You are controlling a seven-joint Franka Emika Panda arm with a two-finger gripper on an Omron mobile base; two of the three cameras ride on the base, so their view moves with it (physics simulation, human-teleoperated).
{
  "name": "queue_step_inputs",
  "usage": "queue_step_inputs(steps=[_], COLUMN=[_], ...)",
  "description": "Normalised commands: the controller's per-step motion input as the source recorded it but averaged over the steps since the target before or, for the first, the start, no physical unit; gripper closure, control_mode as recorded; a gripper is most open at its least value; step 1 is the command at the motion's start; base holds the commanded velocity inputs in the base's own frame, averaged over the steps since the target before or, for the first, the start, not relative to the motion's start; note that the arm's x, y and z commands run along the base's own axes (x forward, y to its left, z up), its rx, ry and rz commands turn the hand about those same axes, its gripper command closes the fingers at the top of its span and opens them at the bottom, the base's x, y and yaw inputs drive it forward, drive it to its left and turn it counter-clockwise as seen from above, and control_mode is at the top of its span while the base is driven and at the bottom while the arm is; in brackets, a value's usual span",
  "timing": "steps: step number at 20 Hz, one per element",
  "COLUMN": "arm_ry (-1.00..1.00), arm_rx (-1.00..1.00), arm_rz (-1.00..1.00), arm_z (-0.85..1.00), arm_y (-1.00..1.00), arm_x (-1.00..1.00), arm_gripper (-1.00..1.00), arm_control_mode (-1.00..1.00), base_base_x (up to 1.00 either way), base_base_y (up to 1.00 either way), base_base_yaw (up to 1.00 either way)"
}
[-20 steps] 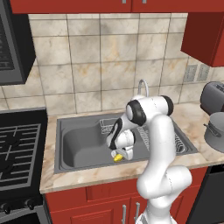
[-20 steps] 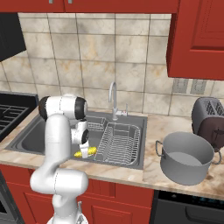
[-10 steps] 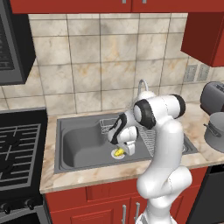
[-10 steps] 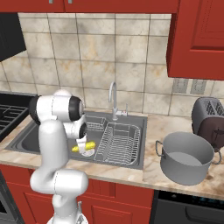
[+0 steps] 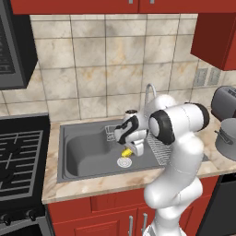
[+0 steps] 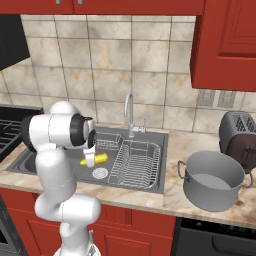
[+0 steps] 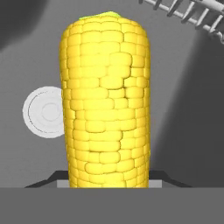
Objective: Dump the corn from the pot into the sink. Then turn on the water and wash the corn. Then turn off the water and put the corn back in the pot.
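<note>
The gripper (image 6: 90, 159) was closed on the corn (image 6: 98, 159), which it held above the floor of the sink (image 5: 85, 154), just over the round silver drain (image 5: 123, 162). In the hand view the cob (image 7: 106, 103) stood lengthwise between the jaws, its greenish end away from the camera, with the drain (image 7: 45, 112) beside it and the wire rack (image 7: 192, 13) at the top corner. Compared with a second before, the cob had come up from the basin floor near the front edge, and the upper arm had drawn back toward the robot's base. The grip itself had not altered. The pot (image 6: 215, 179) stood where it had been, on the counter (image 6: 175, 195) right of the sink, next to the toaster (image 6: 239, 135) and well apart from the corn. The tap (image 6: 130, 114) rose at the sink's back edge.
</note>
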Motion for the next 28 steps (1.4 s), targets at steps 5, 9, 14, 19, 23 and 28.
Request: queue_step_inputs(steps=[5,9,14,19,23,28], arm_ry=[0.00,0.01,0.05,0.01,0.02,-0.06], arm_rx=[-0.05,-0.07,-0.09,-0.17,-0.17,-0.13], arm_rz=[-0.06,-0.07,-0.09,-0.11,-0.20,-0.23], arm_z=[0.55,0.61,0.80,0.70,0.67,0.70], arm_y=[0.00,0.00,0.00,-0.10,-0.24,-0.53], arm_x=[-0.23,-0.28,-0.31,-0.41,-0.43,-0.53], arm_gripper=[1.00,1.00,1.00,1.00,1.00,1.00], arm_control_mode=[-1.00,-1.00,-1.00,-1.00,-1.00,-1.00], base_base_x=[0.00,0.00,0.00,0.00,0.00,0.00], base_base_y=[0.00,0.00,0.00,0.00,0.00,0.00], base_base_yaw=[0.00,0.00,0.00,0.00,0.00,0.00])
